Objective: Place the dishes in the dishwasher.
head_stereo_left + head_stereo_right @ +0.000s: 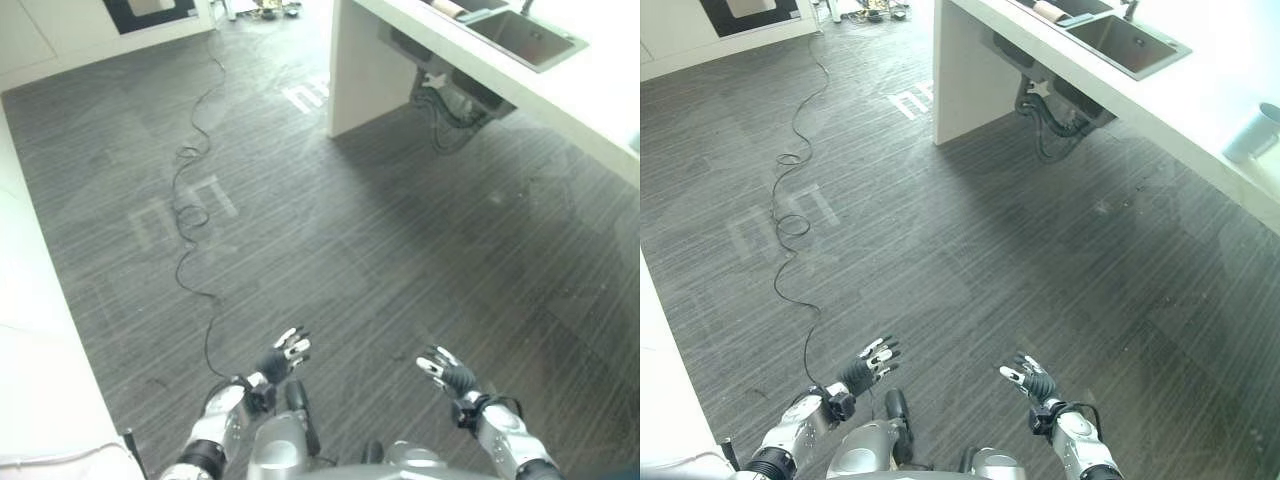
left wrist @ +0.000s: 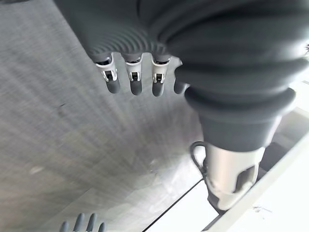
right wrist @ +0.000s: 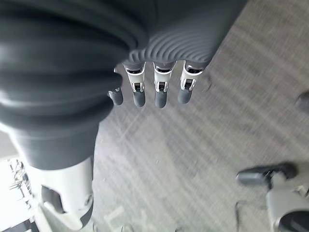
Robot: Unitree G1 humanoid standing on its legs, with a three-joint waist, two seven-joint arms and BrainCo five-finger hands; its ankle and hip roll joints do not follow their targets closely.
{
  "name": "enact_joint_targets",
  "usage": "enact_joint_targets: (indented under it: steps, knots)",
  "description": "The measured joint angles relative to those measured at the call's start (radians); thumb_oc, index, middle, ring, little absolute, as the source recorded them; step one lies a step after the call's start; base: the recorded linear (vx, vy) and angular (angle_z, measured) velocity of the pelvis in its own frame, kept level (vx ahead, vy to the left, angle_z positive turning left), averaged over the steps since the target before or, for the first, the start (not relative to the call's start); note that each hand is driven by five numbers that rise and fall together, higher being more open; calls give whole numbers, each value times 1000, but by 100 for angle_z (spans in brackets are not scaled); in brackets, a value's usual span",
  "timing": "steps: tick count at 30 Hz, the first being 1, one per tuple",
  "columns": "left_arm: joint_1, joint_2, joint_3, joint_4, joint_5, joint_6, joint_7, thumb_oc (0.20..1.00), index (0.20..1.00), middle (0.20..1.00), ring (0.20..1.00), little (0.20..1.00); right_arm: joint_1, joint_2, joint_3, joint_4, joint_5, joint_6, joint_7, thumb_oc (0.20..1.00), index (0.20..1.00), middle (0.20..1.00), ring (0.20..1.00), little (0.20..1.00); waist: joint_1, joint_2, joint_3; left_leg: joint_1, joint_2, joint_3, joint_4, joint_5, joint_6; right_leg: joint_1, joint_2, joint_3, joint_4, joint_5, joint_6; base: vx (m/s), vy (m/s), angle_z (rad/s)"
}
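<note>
Left robot hand (image 1: 283, 358): silver fingers with dark tips, dark ribbed cover; fingers straight and spread, released, holding nothing; held low over the floor, pointing forward.

Right robot hand (image 1: 446, 371): same build; fingers straight, released, holding nothing; level with the left robot hand and apart from it.

Floor (image 1: 330, 230): dark grey, finely striped planks, directly beneath both robot hands and running far ahead.

Counter (image 1: 1200, 100): white, smooth slab on a white end panel, well ahead and to the right of the right robot hand.

Sink (image 1: 1127, 43): rectangular grey metal basin sunk in the counter, at its far end; contents cannot be told.

Cup (image 1: 1251, 132): pale blue, cylindrical, upright on the counter, nearer than the sink.

Dishes and dishwasher: cannot be told among these things.
</note>
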Motion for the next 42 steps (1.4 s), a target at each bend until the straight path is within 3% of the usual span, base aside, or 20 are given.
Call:
enact_joint_targets:
  steps: [2,4,6,9,11,14,15,16,17,18,19,21,24,27,29,31,33,36,38,42]
  knots:
    - [-50,7,-95,46,5,0,35,1000,1000,1000,1000,1000,21,27,-78,-58,3,-28,-42,1000,1000,1000,1000,1000,-46,73,37,53,-59,-15,29,-114,64,-311,-167,51,779,33,192,208,190,55]
    - [-14,6,-124,-1,3,-4,54,1000,1000,1000,1000,1000,42,5,23,-58,1,-15,-47,1000,1000,1000,1000,1000,-70,115,-6,82,-79,-19,-44,-108,55,-562,-172,118,942,44,160,155,-37,60]
    - [-7,15,-99,-41,-19,1,67,1000,1000,1000,1000,1000,37,-5,49,-108,1,-22,-53,1000,1000,1000,1000,1000,-83,128,-14,119,-83,-76,-91,-97,28,-670,-13,93,554,-5,70,363,-170,79]
    - [-8,19,-70,-38,-22,17,63,1000,1000,1000,1000,1000,49,-44,18,-150,6,-25,-53,1000,1000,1000,1000,1000,-113,71,-14,153,-135,-87,-103,-156,-22,-668,20,16,92,86,63,449,-127,56]
    - [3,13,-75,-32,-22,31,53,1000,1000,1000,1000,1000,73,-57,-23,-137,7,-17,-52,1000,1000,1000,1000,1000,-146,56,-7,225,-171,-106,-96,-185,5,-692,-4,12,19,135,71,581,-140,34]
    - [33,-31,-83,-32,-6,27,33,1000,1000,1000,1000,1000,122,-45,-51,-132,2,-3,-31,1000,1000,1000,1000,1000,-181,89,-10,389,-170,-112,-88,-252,-64,-663,-9,-125,83,154,69,612,-332,20]
    - [35,-40,-94,-32,10,23,32,1000,1000,1000,1000,1000,120,-43,-55,-122,0,-2,-26,1000,1000,1000,1000,1000,-184,92,-11,417,-169,-116,-55,-269,-92,-632,-4,-144,167,125,25,424,-352,13]
    - [31,-56,-119,-29,10,25,34,1000,1000,1000,1000,1000,106,-65,-52,-114,1,3,-17,1000,1000,1000,1000,1000,-191,105,-30,434,-155,-142,70,-273,-125,-571,-5,-108,224,145,-146,384,-315,20]
    - [28,-78,-120,-29,10,25,34,1000,1000,1000,1000,1000,103,-89,-51,-119,1,2,-14,1000,1000,1000,1000,1000,-206,132,-48,428,-138,-169,123,-251,-157,-555,3,-104,242,127,-160,472,-400,-20]
    - [21,-97,-74,-29,8,20,22,1000,1000,1000,1000,1000,41,-112,-42,-100,0,1,-13,1000,1000,1000,1000,1000,-193,147,-69,355,-114,-170,335,-39,-268,-470,30,-58,191,77,-171,493,-431,-44]
    - [28,-94,-64,-24,8,15,17,1000,1000,1000,1000,1000,25,-114,-44,-104,1,-3,-9,1000,1000,1000,1000,1000,-190,140,-75,308,-105,-161,444,90,-287,-424,34,-38,153,66,-165,482,-391,-80]
    - [22,-55,-68,-24,9,-2,-4,1000,1000,1000,1000,1000,3,-118,-45,-124,2,-8,3,1000,1000,1000,1000,1000,-166,114,-96,70,-31,-160,807,50,-276,-292,63,12,41,52,-164,330,-245,-72]
    - [33,-35,-70,-20,11,15,-20,1000,1000,1000,1000,1000,-2,-111,-45,-112,3,-6,7,1000,1000,1000,1000,1000,-140,57,-94,-215,24,-185,929,15,-222,-158,29,56,-17,62,-142,342,-25,-70]
    - [62,-23,-104,-26,11,18,-24,1000,1000,1000,1000,1000,17,-99,-3,-106,-2,3,8,1000,1000,1000,1000,1000,-106,67,-99,-187,-2,-186,64,0,-101,6,-27,130,-36,35,-76,608,191,-144]
    - [82,-19,-93,-38,9,12,-17,1000,1000,1000,1000,1000,42,-114,38,-105,-15,4,9,1000,1000,1000,1000,1000,-87,107,-126,-175,-7,-237,-61,-82,-140,52,-25,138,-63,-48,-3,379,40,-120]
    - [94,-9,-51,-25,9,9,2,1000,1000,1000,1000,1000,45,-87,67,-63,-19,10,6,1000,1000,1000,1000,1000,-65,85,-123,-179,-38,-280,-37,38,-145,78,-68,192,-91,-136,124,348,52,-135]
    - [102,-1,-42,-35,9,7,18,1000,1000,1000,1000,1000,69,-76,70,-35,-20,11,8,1000,1000,1000,1000,1000,-60,121,-96,-149,-22,-310,-58,164,-117,40,36,208,-77,-168,71,295,92,-75]
    - [113,-16,-29,-45,4,-6,31,1000,1000,1000,1000,1000,83,-95,64,-35,-31,18,18,1000,1000,1000,1000,1000,-66,92,-81,-90,-70,-230,-98,141,-108,51,56,170,-124,-112,-7,246,112,-28]
    - [92,-19,-21,-45,4,-8,39,1000,1000,1000,1000,1000,70,-101,63,-47,-44,17,20,1000,1000,1000,1000,1000,-74,82,-66,-104,-56,-94,-49,89,-73,63,22,136,-130,-92,12,446,181,2]
    - [66,3,40,-43,9,-12,94,1000,1000,1000,1000,1000,25,-41,58,-50,-59,16,45,1000,1000,1000,1000,1000,-28,48,-36,-42,-55,-91,35,-5,-9,57,-9,101,46,-66,43,333,184,-6]
